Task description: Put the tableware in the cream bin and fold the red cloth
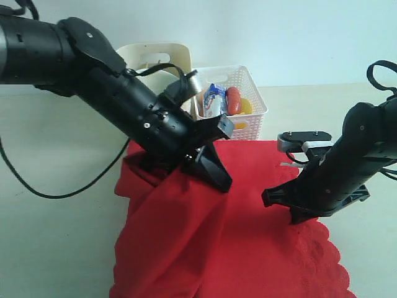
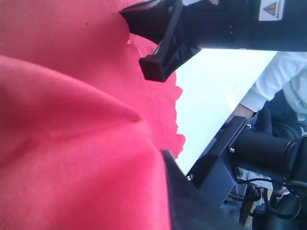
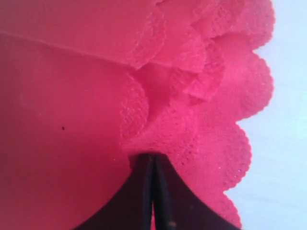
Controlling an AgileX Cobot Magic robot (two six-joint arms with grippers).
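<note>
pale tabletop, exterior view: bright red scalloped cloth (image 1: pixel 248 248) lies spread at the front, its left side bunched and raised. tall cream plastic bin (image 1: pixel 155 56) and white lattice basket (image 1: pixel 255 93) stand behind it. left gripper (image 1: pixel 214 174) is closed on the raised fold. left wrist view: red folds press against its black finger (image 2: pixel 187 206). right wrist view: right gripper (image 3: pixel 153 160) is clamped tight on the scalloped edge.

Wall: a plain, pale blue-white wall (image 1: pixel 291 37) rises behind the tabletop.
Tabletop: the tabletop (image 1: pixel 56 248) is smooth, matte and off-white, meeting the wall in a straight line.
Light: soft and even, casting only faint, blurred shadows; the surface glares white in the left wrist view.
Beyond the edge: a white sleeve (image 2: pixel 276 79) shows beside dark, blurred equipment.
</note>
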